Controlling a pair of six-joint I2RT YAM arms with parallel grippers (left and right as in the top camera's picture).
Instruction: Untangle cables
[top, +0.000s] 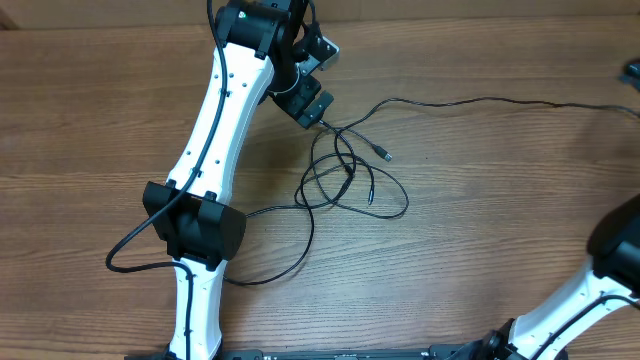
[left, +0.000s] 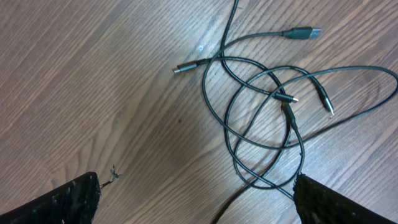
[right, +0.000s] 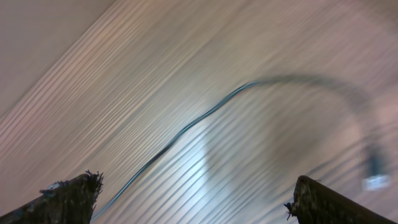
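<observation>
Cables (top: 345, 180): thin black cords in a loose knot of overlapping loops on the wooden table (top: 500, 250). One strand leaves the knot toward the far side edge of the overhead view and is cut off there. Another trails from the knot under the left arm (top: 215, 150), which hides part of it. In the left wrist view the knot (left: 267, 106) shows several plug ends, some silver-tipped. Which plug belongs to which cord cannot be traced through the crossings.

Left gripper (left: 199, 202): beside the knot, fingers spread wide, nothing between them. Only the fingertips (left: 68, 199) show, at the bottom corners of the frame. In the picture one loop passes near a tip; contact cannot be told.

Right gripper (right: 199, 199): well apart from the knot, fingers spread, empty. Its wrist view is heavily blurred: a single strand (right: 186, 134) curves across the wood, with a smeared, plug-like shape near its end. In the overhead view the right arm (top: 610, 260) is cut off by the frame edge.
</observation>
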